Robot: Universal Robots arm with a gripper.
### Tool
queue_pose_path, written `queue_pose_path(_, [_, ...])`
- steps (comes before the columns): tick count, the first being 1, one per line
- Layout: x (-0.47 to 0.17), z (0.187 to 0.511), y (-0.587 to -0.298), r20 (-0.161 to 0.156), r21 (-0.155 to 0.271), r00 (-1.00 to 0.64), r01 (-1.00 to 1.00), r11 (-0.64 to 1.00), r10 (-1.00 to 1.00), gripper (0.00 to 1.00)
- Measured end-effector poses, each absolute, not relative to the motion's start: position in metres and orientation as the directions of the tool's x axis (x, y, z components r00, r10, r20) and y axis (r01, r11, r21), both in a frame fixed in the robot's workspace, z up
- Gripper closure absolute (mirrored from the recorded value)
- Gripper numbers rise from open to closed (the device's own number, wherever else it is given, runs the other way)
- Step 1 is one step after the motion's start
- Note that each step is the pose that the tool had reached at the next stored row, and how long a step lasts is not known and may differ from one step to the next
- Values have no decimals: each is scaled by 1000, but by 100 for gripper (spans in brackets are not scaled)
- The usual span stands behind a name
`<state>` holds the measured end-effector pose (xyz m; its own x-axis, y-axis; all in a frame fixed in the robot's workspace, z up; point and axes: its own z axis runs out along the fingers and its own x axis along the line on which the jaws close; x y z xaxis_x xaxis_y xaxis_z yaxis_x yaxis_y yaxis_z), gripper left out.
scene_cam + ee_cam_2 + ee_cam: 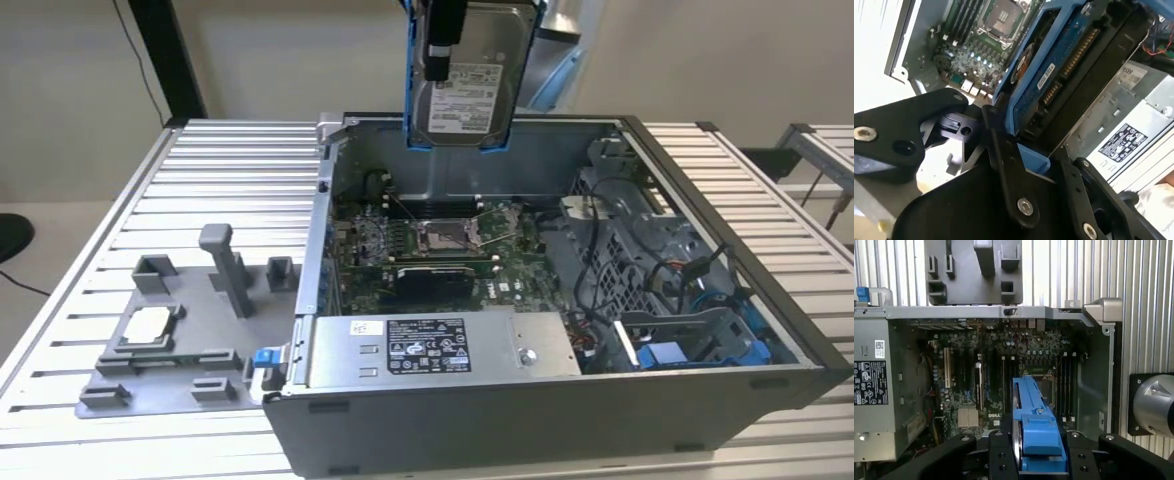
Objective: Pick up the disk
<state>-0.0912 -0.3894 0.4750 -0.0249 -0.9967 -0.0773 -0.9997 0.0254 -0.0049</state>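
Disk upright, edges clamped in jaws, clear above open case

- Exterior view: the top edge chops off most of the tool and the upper end of the disk. The tool also covers a strip of the label.
- Second wrist view: the disk's label side faces away, so you just get the circuit-board side, and its far end runs out of frame.
- First wrist view: the disk is edge-on, with its lower end buried between the tool's clamped jaws.
- The case hides a chunk of the table.
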Motion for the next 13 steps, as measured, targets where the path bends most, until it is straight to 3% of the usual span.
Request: queue_pose_path(13, [-91,474,-420,-77,-5,-25,-1000,25,-997,100])
